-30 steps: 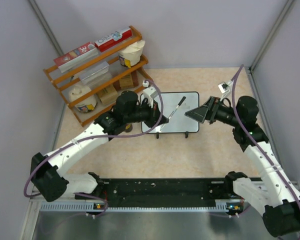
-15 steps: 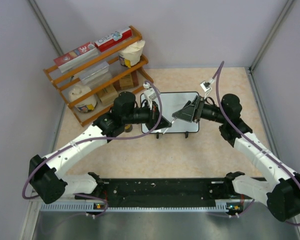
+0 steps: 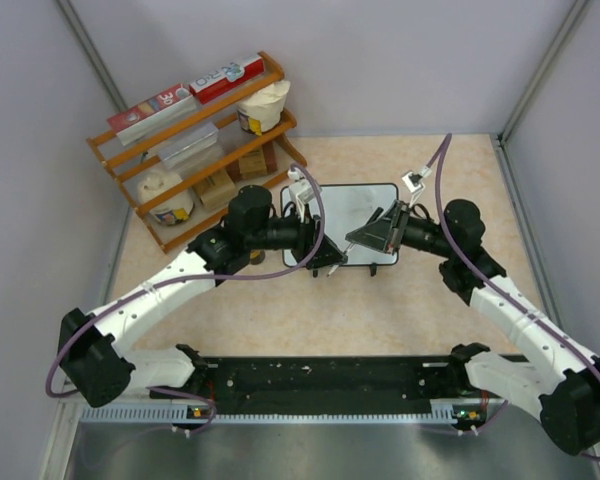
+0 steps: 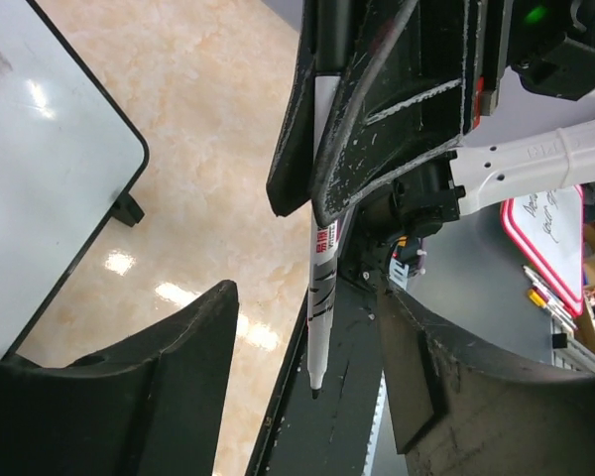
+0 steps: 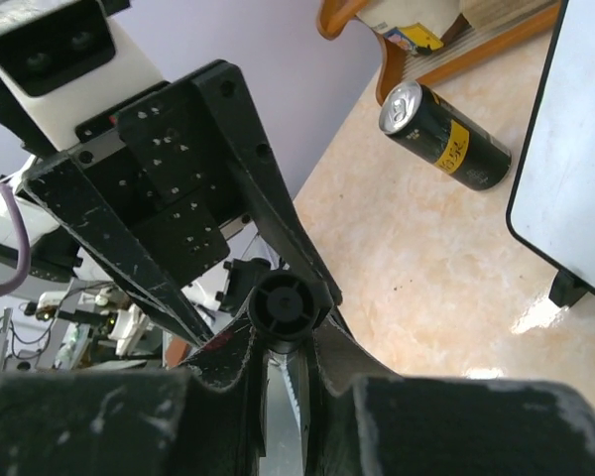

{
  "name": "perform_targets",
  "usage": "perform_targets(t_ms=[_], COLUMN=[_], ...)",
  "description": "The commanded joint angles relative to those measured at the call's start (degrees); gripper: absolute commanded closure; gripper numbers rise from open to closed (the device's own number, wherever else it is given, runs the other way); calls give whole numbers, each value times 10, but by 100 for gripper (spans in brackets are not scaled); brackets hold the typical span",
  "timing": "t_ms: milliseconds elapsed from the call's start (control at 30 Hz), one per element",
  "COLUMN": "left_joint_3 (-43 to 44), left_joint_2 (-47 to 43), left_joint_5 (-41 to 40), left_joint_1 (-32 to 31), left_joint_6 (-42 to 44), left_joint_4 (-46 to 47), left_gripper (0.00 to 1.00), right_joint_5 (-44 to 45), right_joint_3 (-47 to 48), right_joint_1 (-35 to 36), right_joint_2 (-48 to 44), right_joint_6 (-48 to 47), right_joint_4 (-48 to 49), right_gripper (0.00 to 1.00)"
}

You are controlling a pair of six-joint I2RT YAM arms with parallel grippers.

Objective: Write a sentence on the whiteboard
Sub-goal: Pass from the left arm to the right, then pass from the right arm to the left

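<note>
From where I stand there are two arms over the table [image 3: 430, 300], with one marker and one whiteboard between them. The right gripper [image 3: 352, 238] is clamped on the marker [image 4: 322, 278]. Its own camera shows the fingers closed round the round black back end of the barrel. The white barrel points down and ends in a small dark tip.

The left gripper [image 3: 330, 258] has its jaws wide apart. The marker hangs in the gap between them and touches neither finger. The two grippers meet nose to nose, almost touching.

The whiteboard [image 3: 345, 203] stands tilted back on the table, under and just behind both sets of jaws. In the left wrist view it sits off to one side of the open jaws. Both small black feet show from above along its near edge, while each wrist view catches only one. The part of its face that I can see is plain white with glare on it.

One black and yellow can [image 5: 446, 139] stands upright, beyond the left jaws and beside the board's edge.

Further out on that side stands one wooden rack [image 3: 98, 146] with three tiers.
- **Top tier:** two long flat boxes [image 3: 150, 110].
- **Middle tier:** one grey packet [image 3: 185, 148] and one cream tub [image 3: 265, 105].
- **Lowest tier:** one white jar [image 3: 165, 195] and what look like two brown boxes [image 3: 217, 187].
</note>
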Motion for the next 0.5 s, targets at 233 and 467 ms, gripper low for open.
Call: perform_targets(t_ms=[233,467], left_joint_3=[2,14], left_joint_2=[28,7], left_joint_5=[40,37], left_joint_1=[-4,-3], left_joint_6=[4,33], left_joint_4=[50,5], left_gripper=[100,100], right_joint_5=[46,24], right_joint_3=[4,61], right_joint_1=[8,8], right_joint_2=[-39,-55], right_joint_6=[-3,-92], right_joint_4=[5,-118], right_gripper=[100,14])
